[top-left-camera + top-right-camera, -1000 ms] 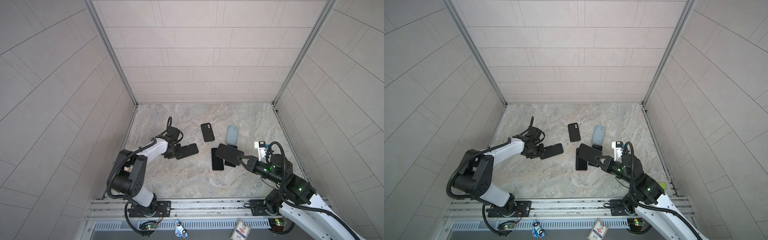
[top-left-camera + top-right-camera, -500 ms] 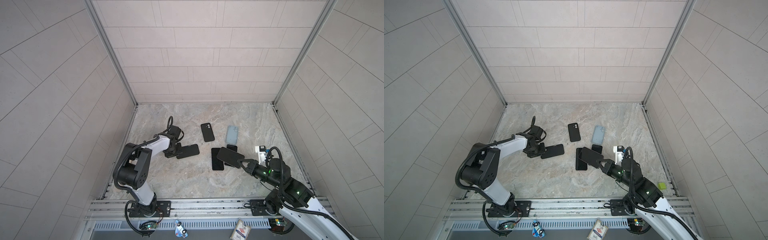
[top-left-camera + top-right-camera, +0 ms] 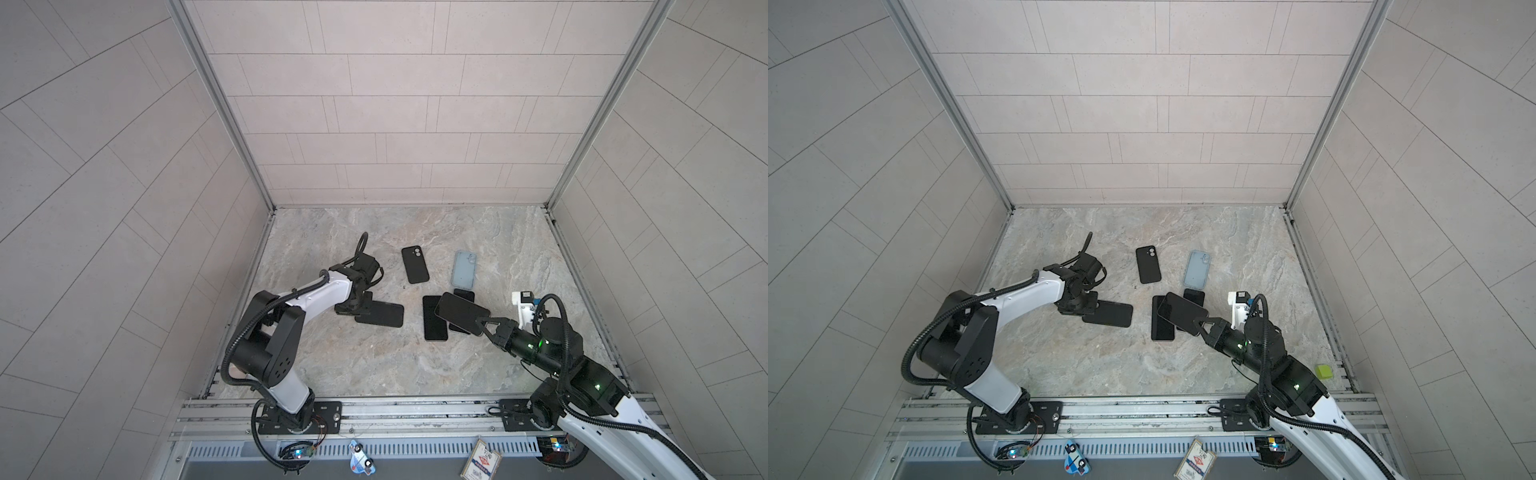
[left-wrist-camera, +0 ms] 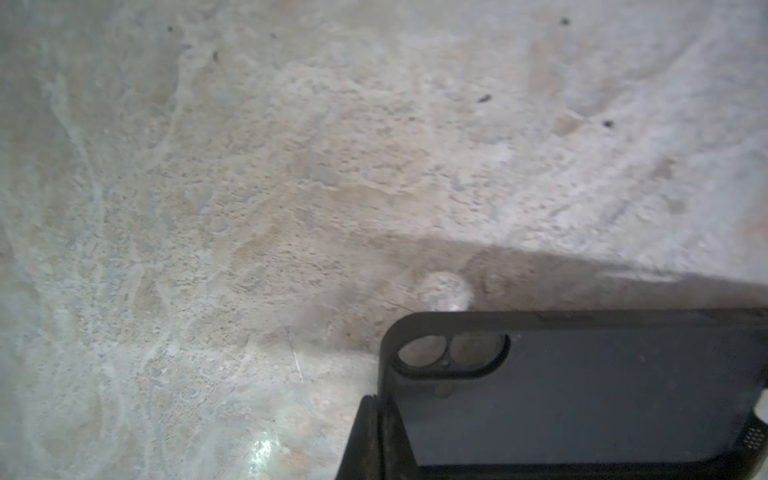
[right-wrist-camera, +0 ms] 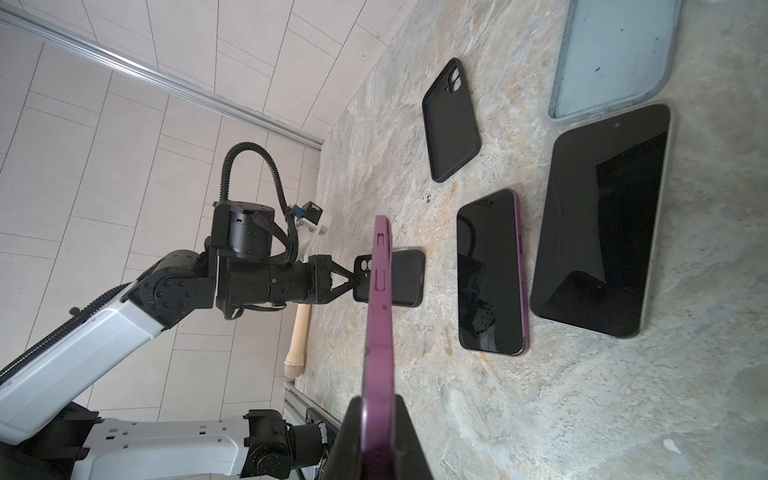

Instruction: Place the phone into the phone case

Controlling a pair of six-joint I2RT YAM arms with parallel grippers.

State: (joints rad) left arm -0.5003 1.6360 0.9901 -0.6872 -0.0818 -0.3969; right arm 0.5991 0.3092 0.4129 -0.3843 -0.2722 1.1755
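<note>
Where the tiled walls close it in, the marbled grey-beige stone worktop [image 3: 374, 365] carries everything; the white-and-black left arm [image 3: 316, 291] lies low across its left side, and the white-and-black right arm [image 3: 582, 374] reaches in from the near right corner; right of centre a large black-screened phone [image 5: 602, 220] lies flat, face up, with a slimmer purple-edged phone [image 5: 490, 270] flat just beside it; behind the large one, touching or nearly so, is a translucent pale-blue case [image 3: 464, 269]; left of that, apart, lies a matte black case [image 3: 414, 264] with its camera cut-out at the far end; the task's purple-rimmed dark phone [image 3: 459, 313] hangs clear of the worktop, overlapping both flat phones in both top views; the right end effector [image 3: 482, 326] is clamped tight on one end of it; the soft black phone case [image 3: 382, 314] sits on the left side, well apart from that phone; the left end effector [image 3: 353, 308] is closed fully on its camera end; whether this case rests on the worktop or is lifted, cannot tell.
</note>
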